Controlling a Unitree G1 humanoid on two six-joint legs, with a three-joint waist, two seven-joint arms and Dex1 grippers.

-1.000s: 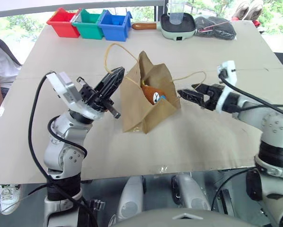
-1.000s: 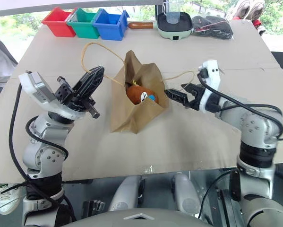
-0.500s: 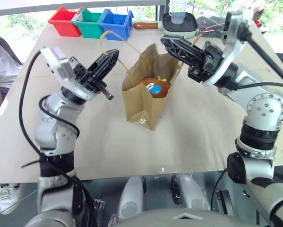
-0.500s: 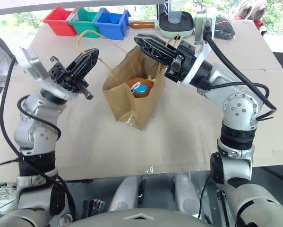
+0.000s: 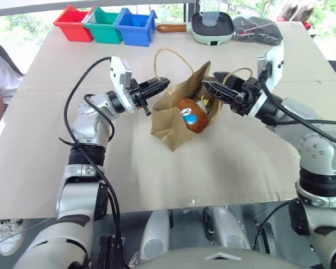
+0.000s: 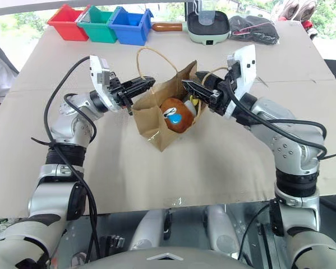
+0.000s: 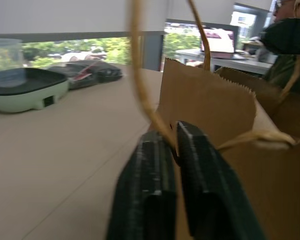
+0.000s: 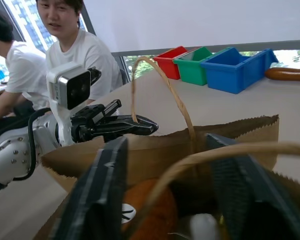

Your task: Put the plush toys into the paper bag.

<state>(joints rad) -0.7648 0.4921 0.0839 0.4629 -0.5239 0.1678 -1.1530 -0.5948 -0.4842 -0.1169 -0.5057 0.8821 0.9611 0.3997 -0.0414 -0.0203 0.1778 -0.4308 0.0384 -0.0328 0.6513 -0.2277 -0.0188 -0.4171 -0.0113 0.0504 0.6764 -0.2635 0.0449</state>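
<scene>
Both toys are sitting inside the bag at the middle of the table, with a pincer on each side of it.

Head view: the paper bag [image 5: 176,115] is standing slightly tilted at the centre of the frame, mouth open, with the brown toy [image 5: 191,114] filling the opening and the white toy [image 5: 205,104] peeking out just right of it. The left gripper [image 5: 163,85] is reaching in from the left, its fingers nearly together at the base of the bag's left handle [image 5: 166,59]. The right gripper [image 5: 213,85] is coming in from the right at the bag's rim, fingers spread.

Left wrist view: the two fingers [image 7: 148,185] are pinching the handle.

Right wrist view: the fingers [image 8: 100,185] are standing wide apart, straddling the other handle [image 8: 210,155], not closing on it.
</scene>
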